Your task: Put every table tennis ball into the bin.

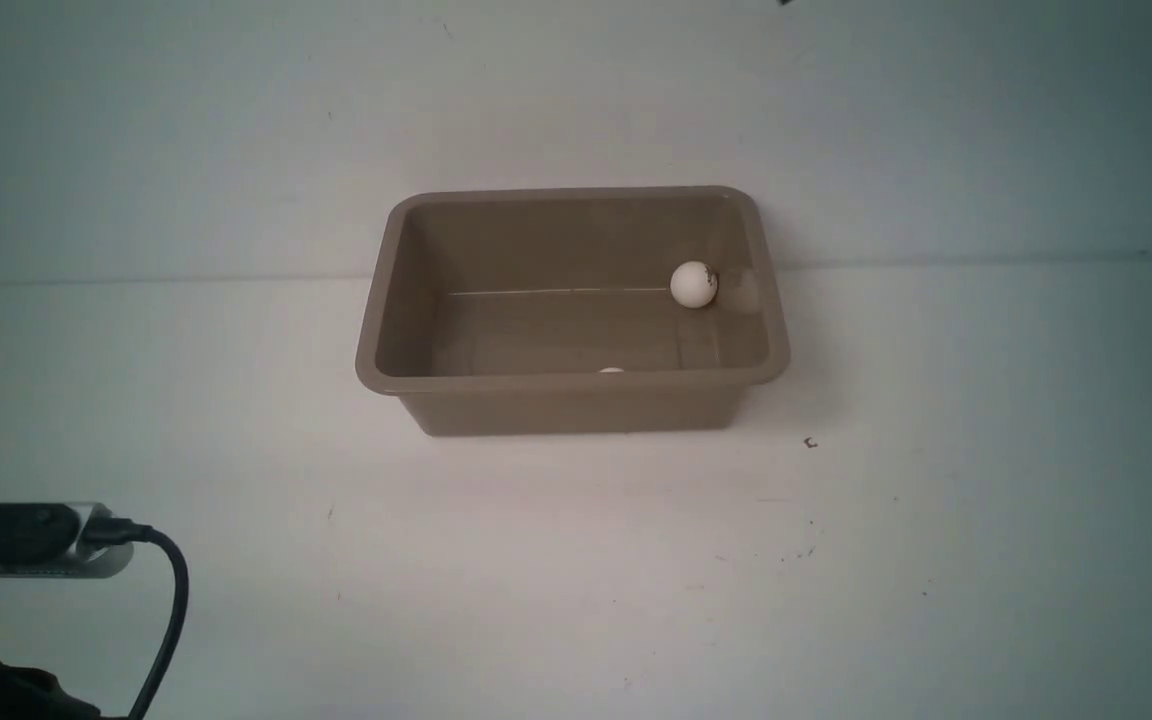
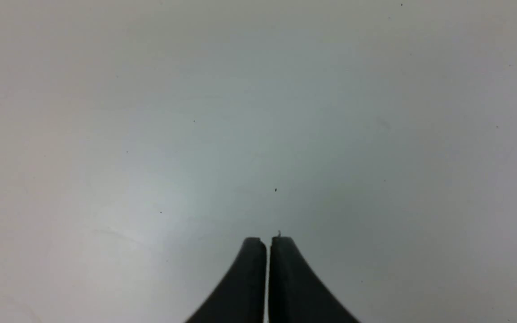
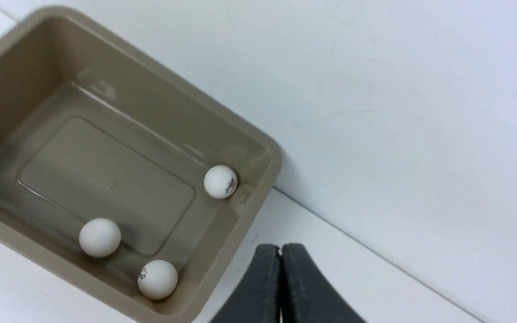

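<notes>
Inside the bin (image 3: pixel 106 170) I see all three table tennis balls (image 3: pixel 100 237), one in the far right corner and two by the near wall. My right gripper (image 3: pixel 280 246) is squeezed closed on nothing, high above the table. My left gripper (image 2: pixel 267 240) is closed too, empty, over the table (image 2: pixel 151 112).

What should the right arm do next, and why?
Probably just draw the right gripper back to rest. Its jaws are shut on nothing, outside the bin. Three table tennis balls already lie on the bin's floor: one in a corner, the other two along a wall. No ball looks left to fetch.
</notes>
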Controlling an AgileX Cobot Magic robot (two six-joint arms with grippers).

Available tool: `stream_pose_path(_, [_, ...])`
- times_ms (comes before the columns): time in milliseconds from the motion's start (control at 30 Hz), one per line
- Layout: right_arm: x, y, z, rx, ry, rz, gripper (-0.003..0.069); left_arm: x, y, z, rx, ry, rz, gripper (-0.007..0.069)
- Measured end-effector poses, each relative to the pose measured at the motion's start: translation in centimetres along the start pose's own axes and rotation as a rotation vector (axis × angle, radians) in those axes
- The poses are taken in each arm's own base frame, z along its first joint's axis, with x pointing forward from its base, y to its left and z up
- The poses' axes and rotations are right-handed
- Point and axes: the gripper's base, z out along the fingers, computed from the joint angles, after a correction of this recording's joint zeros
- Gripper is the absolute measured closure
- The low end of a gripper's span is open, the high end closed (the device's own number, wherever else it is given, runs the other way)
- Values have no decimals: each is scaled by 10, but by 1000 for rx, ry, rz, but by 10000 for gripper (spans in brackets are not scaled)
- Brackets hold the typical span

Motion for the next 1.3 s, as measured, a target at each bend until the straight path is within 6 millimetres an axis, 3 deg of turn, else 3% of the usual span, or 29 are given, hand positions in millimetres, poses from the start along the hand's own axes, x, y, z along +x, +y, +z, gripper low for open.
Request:
stream_pose_path(33, [5, -5, -20, 4, -20, 2, 673, 0, 0, 0, 0, 1, 0, 629])
stream_pose_path(167, [28, -14, -58, 13, -25, 1, 673, 0, -1, 0, 6, 2, -6, 629])
stream_pose_path(267, [45, -15, -72, 10, -9, -4, 673, 0, -1, 0, 9, 1, -8, 629])
stream_pose_path(333, [75, -10, -82, -16, 38, -12, 673, 0, -1, 0, 11, 1, -11, 629])
stream_pose_path(400, [84, -9, -84, -25, 51, -9, 673, 0, -1, 0, 12, 1, -12, 629])
stream_pose_path(433, [103, -4, -88, -47, 80, 2, 673, 0, -1, 0, 13, 1, -13, 629])
stream_pose_path(467, [103, -4, -88, -47, 80, 2, 673, 0, -1, 0, 13, 1, -13, 629])
stream_pose_path(500, [124, 1, -90, -63, 92, 15, 673, 0, -1, 0, 13, 1, -13, 629])
stream_pose_path(700, [179, 18, -77, -84, 103, 52, 673, 0, -1, 0, 13, 0, -10, 629])
stream_pose_path(767, [218, 33, -61, -102, 112, 74, 673, 0, -1, 0, 13, 0, -10, 629])
stream_pose_path(967, [285, 58, -35, -132, 77, 91, 673, 0, -1, 0, 13, 0, -6, 629])
stream_pose_path(1100, [303, 67, -26, -151, 41, 92, 673, 0, -1, 0, 13, 0, -6, 629])
stream_pose_path(1300, [304, 68, -25, -150, 17, 92, 673, 1, -1, 0, 15, 8, -6, 629])
